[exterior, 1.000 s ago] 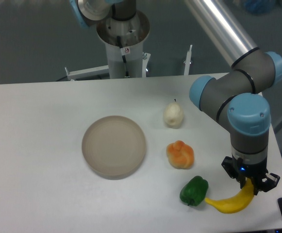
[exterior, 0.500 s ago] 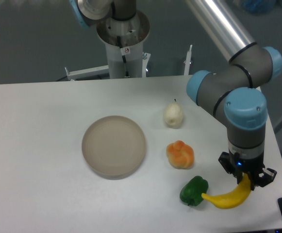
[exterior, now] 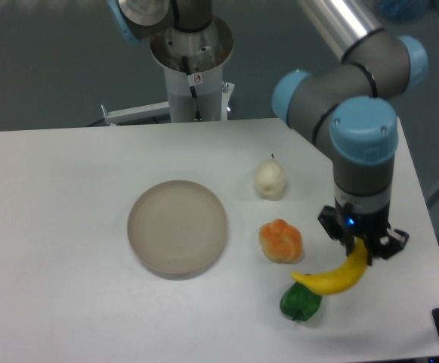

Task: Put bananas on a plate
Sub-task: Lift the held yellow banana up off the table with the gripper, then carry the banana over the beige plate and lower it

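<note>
Tool (exterior: 360, 247) at lower right of frame, pointing down at a slight tilt, jaws closed narrowly on the upper right end of the banana (exterior: 332, 277). Banana hangs clear of the worktop (exterior: 68, 227), curved, its free tip pointing left and lying over the green pepper (exterior: 300, 302) as seen from this camera; whether it touches the pepper cannot be told. Orange pepper (exterior: 280, 240) sits just left of the tool, pale pear (exterior: 270, 179) above it toward frame centre. Plate (exterior: 177, 227) rests left of centre, well apart from the banana, with nothing on it. Status, judged from this layout: grasp and lift done; transfer and release not yet done. Remaining: carry the banana leftward across the orange pepper, or around it, bring it over the plate, lower it, open the jaws. Risk noted: the grip is on one end only, so the fruit may swing or rotate in the jaws in transit; the hanging tip also needs clearance over both peppers.
</note>
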Available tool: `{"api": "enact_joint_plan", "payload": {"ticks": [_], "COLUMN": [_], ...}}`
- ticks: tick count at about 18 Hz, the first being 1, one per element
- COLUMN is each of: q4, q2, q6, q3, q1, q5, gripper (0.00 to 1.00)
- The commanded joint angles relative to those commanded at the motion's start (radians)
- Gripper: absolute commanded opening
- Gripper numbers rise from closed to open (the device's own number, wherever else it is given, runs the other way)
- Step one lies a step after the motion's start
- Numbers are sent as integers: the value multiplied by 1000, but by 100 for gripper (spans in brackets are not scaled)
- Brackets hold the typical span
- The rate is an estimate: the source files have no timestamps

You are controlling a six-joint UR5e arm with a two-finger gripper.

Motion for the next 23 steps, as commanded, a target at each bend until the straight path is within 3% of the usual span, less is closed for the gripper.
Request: {"api": "enact_joint_plan", "payload": {"ticks": [3,5,8,15,17,21,23], "q4": [-103,-134,-137,-103,-27,266,311], "q2": [43,63,81,88,85,80,86], "q6": [-14,-41,-156,-452,-468,-462,-459], "q3": [-5,-34,-84,-179,-233,-400,-446], "q1": [-2,-3,-20,-172,-198,-233,-238], "q5": [-43,-99,-161,-167,-164,-155,-155], "gripper": [37,37,37,37,37,37,36]}}
